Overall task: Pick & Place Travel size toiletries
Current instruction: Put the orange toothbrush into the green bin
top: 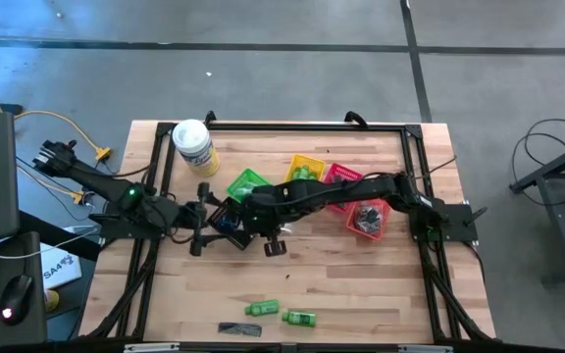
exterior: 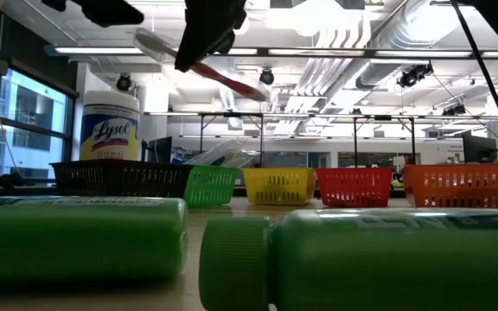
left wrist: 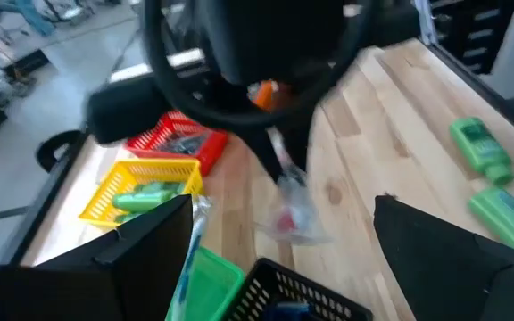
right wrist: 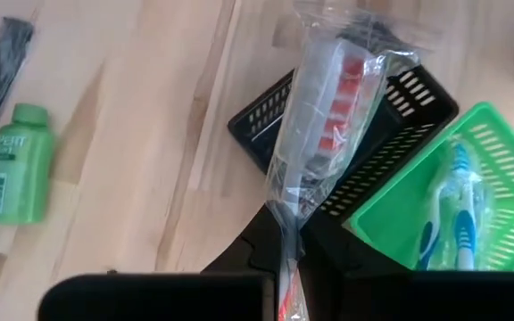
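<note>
My right gripper is shut on a clear-wrapped toothbrush with red on it, held in the air above the black basket; the low view shows the toothbrush slanting high over the table. My left gripper is open just left of the black basket and holds nothing. Two green mini bottles and a flat black comb lie on the wood near the front edge. A blue toothbrush lies in the green basket. My right gripper pinches the wrapped toothbrush between its two fingers partway along the handle, coming from above at a slant, the fingers lying across it. The brush head sticks out beyond the fingers. The toothbrush is lifted clear and tilted.
The baskets stand in a cluster at mid table: green, yellow with green bottles, red, orange. A white-lidded tub stands at the back left. Bare wood lies between the baskets and the front edge.
</note>
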Controlling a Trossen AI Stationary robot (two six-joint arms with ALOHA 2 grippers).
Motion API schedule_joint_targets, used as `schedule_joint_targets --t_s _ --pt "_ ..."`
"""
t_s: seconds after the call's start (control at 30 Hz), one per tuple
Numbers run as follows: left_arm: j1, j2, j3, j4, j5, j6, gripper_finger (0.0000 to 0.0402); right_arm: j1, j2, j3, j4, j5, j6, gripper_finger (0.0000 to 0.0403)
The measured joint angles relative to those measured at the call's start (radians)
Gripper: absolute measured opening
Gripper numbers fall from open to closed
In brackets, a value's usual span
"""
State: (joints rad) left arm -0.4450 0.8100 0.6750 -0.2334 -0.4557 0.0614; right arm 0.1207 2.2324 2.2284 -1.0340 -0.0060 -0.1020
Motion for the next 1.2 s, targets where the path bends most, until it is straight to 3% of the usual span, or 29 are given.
schedule_joint_targets --t_s 0.3,0.6,0.87,1.03,1.2 --pt "0.0 -0.009 0.0 -0.097 -0.015 -0.044 0.0338 -0.005 -0.001 0.0 0.152 0.044 -0.06 0.0013" --pt "0.0 -0.085 -0.002 -0.122 -0.056 -0.068 0.0338 0.012 -0.05 0.0 0.162 0.061 -0.085 0.0013" --pt "-0.001 -0.115 -0.104 0.156 0.027 0.011 0.0338 0.043 -0.054 0.0 0.296 0.132 -0.162 0.0013" --pt "0.0 -0.12 -0.128 0.235 0.034 0.053 0.0338 0.05 -0.055 0.0 0.355 0.138 -0.193 0.0013" --pt "0.0 -0.121 -0.131 0.299 0.119 0.088 0.0334 0.05 -0.055 0.0 0.366 0.166 -0.219 0.0013"
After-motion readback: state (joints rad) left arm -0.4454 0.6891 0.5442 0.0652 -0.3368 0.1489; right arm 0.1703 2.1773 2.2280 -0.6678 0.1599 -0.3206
